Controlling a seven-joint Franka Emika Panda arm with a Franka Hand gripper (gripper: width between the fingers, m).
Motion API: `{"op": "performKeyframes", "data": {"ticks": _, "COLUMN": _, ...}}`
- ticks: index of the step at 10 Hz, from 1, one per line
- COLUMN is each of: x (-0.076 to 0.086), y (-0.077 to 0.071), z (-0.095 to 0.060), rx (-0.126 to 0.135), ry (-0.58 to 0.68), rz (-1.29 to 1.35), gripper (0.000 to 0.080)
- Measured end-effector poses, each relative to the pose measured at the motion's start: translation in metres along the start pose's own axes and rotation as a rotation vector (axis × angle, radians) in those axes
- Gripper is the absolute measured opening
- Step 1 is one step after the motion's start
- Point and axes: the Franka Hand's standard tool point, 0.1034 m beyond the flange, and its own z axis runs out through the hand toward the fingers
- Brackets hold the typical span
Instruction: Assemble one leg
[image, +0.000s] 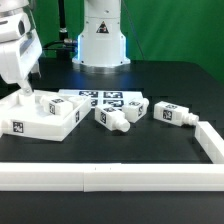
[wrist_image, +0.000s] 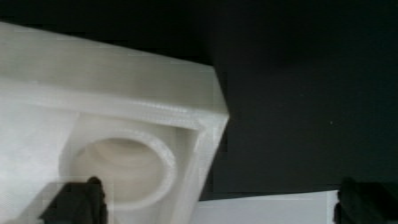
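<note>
Exterior view: the leg (image: 112, 119) was seen lying loose at mid-bench, not yet gripped or fitted. Farther back, by the bench edge at the exterior view's left, the gripper (image: 24, 90) was held spread and empty over the panel (image: 45, 125). The panel's corner hole (wrist_image: 121, 165) was seen unfilled, so the whole job was judged left to do.

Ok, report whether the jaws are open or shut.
Open. In the wrist view the jaws stand far apart, fingertips clamping nothing, over the panel.

White arm (image: 14, 55), black fingertips (wrist_image: 75, 203)
</note>
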Motion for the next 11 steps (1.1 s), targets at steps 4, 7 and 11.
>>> {"op": "performKeyframes", "data": {"ticks": 4, "x": 0.013, "y": 0.013, "z": 0.003, "rx": -0.013, "ry": -0.003, "rz": 0.047, "gripper": 0.0648}}
{"op": "performKeyframes", "data": {"ticks": 7, "x": 0.022, "y": 0.019, "z": 0.011, "rx": -0.004, "ry": 0.014, "rz": 0.056, "gripper": 0.0648}}
{"op": "performKeyframes", "data": {"ticks": 11, "x": 0.027, "y": 0.016, "z": 0.023, "rx": 0.009, "ry": 0.033, "rz": 0.069, "gripper": 0.0648}}
